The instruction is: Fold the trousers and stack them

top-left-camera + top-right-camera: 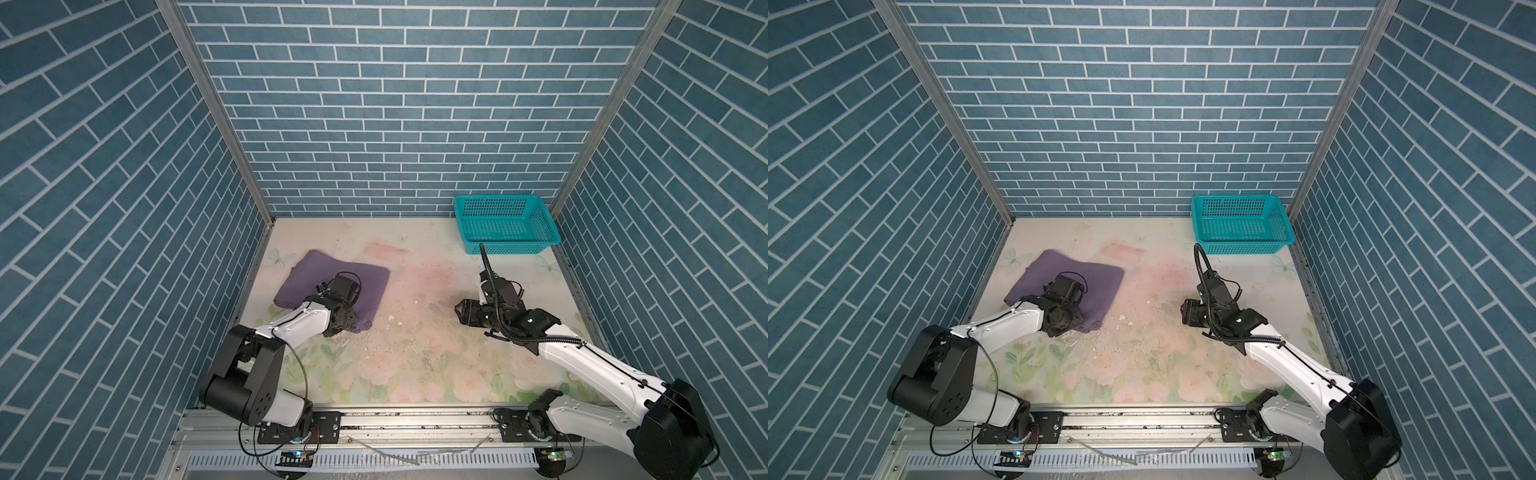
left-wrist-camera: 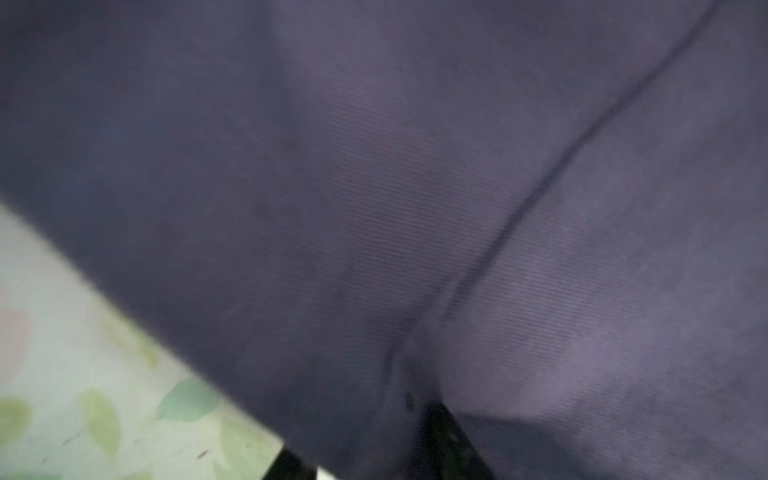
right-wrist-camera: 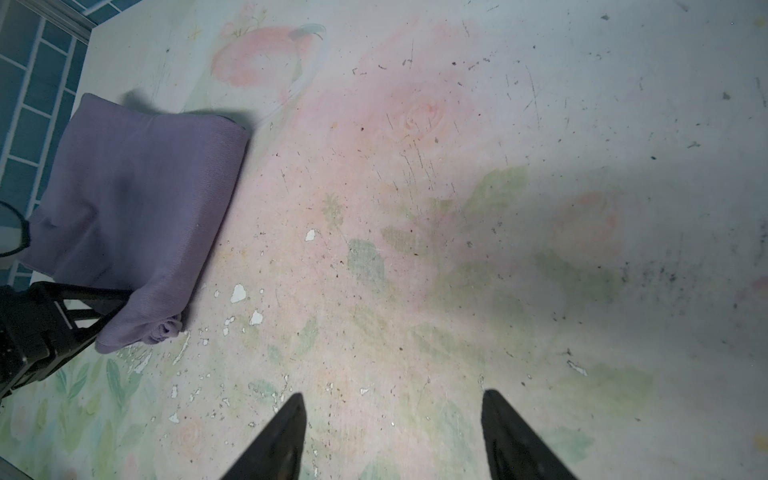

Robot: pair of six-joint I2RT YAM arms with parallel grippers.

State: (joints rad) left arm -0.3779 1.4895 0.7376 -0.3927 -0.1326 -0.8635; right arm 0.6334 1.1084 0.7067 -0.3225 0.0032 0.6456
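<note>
Looks like the folding part is pretty much done here. The trousers sit as a compact, several-layers-thick purple rectangle on the left side of the worktop, close to the left wall. They're well apart from the teal basket in the far right corner.

The left hand is right at the near edge of the bundle, with cloth lying over its fingers. The left wrist view is mostly purple fabric and a seam line. Whether that hand is actually clamped on the cloth or only nosing into it can't be told from these shots.

The right hand is spread wide with nothing in it. It hovers over bare worktop on the right, pointing toward the trousers but not near them.

Best guess on the step: the left arm is taking hold of the near edge, either for one last fold-over or to shift the finished bundle to its stacking spot.

The next move needs a firm pinch through all the layers, not only the top one, or the fold peels open on the lift. The near corner already shows a loose rolled bit poking out, so that's the spot likely to spill. The free right hand could steady the other side.
</note>
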